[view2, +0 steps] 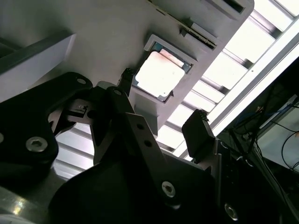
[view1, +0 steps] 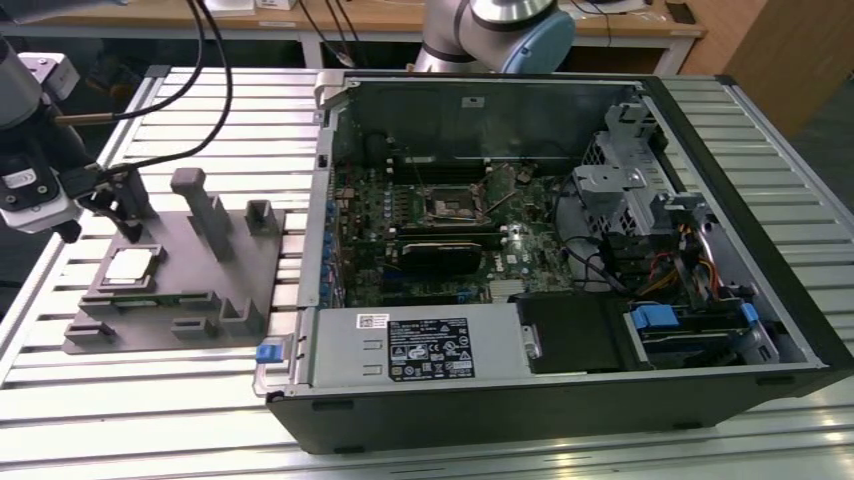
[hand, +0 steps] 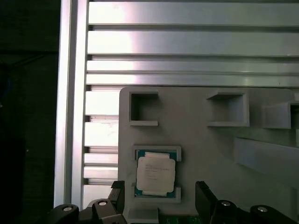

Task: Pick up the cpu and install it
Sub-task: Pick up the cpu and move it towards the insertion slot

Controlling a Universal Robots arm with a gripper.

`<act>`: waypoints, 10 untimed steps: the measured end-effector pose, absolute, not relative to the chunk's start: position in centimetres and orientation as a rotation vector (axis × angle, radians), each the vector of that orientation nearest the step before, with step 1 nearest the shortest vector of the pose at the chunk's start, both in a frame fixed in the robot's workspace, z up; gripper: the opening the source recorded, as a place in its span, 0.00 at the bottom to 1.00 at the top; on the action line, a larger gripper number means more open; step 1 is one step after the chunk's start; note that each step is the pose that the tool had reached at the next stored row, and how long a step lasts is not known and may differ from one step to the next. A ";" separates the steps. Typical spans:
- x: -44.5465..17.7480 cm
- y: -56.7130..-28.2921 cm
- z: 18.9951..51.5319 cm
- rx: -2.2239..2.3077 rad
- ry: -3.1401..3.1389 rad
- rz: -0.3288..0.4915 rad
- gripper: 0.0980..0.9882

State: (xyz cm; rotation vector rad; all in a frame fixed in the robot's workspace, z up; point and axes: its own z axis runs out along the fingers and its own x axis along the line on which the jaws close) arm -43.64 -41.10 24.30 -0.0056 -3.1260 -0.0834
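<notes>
The cpu (view1: pixel 130 265), a small square chip with a silvery-white top, lies flat in a recess of the grey plastic fixture (view1: pixel 160 338) on the exterior view's left. In both wrist views the cpu (hand: pixel 155 172) (view2: pixel 159 74) sits in its pocket of the fixture (hand: pixel 210 154). My gripper (view1: pixel 54 215) hangs above and to the exterior view's left of the chip. It is open (hand: pixel 160 196), with one black fingertip (hand: pixel 117 193) on each side of the chip and nothing held. In the second wrist view the gripper (view2: pixel 161 105) stands apart from the chip.
An open computer case (view1: pixel 747 300) stands on the exterior view's right, with its motherboard and the dark cpu socket (view1: pixel 447 205) exposed. Upright posts (view1: pixel 203 205) rise from the fixture beside the chip. The slatted aluminium table (view1: pixel 134 400) carries everything.
</notes>
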 end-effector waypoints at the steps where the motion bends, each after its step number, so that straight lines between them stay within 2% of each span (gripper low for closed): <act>1: -43.6 -41.1 24.1 -0.006 -3.126 -0.083 0.68; 10: -43.6 -41.3 22.7 -0.008 -3.133 -0.084 0.68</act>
